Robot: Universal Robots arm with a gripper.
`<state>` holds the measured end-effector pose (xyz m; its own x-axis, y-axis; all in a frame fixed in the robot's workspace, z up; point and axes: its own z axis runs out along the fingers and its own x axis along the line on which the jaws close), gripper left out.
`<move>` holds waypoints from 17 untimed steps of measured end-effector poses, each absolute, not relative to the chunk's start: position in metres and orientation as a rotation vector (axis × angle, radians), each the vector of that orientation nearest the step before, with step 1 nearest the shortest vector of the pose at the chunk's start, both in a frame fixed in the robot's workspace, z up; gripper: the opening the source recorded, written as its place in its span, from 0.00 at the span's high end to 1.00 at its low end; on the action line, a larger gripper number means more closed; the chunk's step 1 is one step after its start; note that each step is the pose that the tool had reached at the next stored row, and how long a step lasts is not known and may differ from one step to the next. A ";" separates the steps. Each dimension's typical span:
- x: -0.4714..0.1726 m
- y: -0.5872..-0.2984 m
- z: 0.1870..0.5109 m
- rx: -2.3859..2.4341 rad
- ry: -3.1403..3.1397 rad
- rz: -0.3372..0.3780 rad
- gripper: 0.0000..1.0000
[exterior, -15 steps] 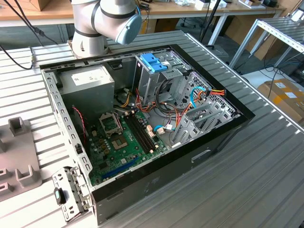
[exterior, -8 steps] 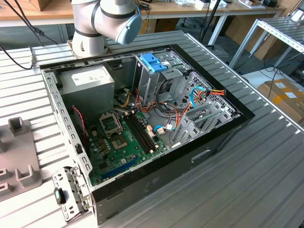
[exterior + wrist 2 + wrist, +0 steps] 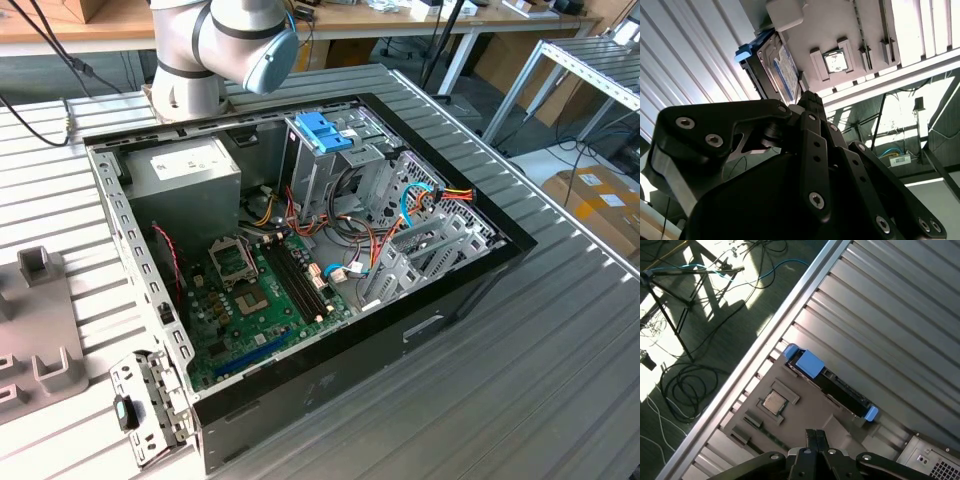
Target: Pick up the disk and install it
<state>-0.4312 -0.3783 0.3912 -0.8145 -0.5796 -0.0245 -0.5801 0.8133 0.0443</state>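
The disk [image 3: 840, 386] is a dark flat drive in a bright blue carrier. It stands on its long edge in a slot of a grey fixture plate [image 3: 805, 412]. In the second wrist view the disk [image 3: 771, 67] shows its label side and a blue end tab. My gripper [image 3: 815, 434] hovers over the plate, a little short of the disk and apart from it. Its two black fingers [image 3: 810, 100] are pressed together with nothing between them. The open computer case [image 3: 300, 250] lies on the ribbed table, with a grey drive cage [image 3: 330, 160] inside.
A light-blue bracket [image 3: 325, 130] sits on top of the drive cage. A processor chip [image 3: 772, 402] rests in a pocket of the plate beside the disk. Cables and a stand [image 3: 675, 315] lie on the floor past the table's edge. The arm's base [image 3: 200, 60] stands behind the case.
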 end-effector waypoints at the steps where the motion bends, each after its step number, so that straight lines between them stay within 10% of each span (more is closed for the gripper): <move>1: -0.431 -0.378 0.391 -0.961 2.980 0.078 0.89; 17: -0.431 -0.378 0.391 -1.054 2.950 0.078 0.89</move>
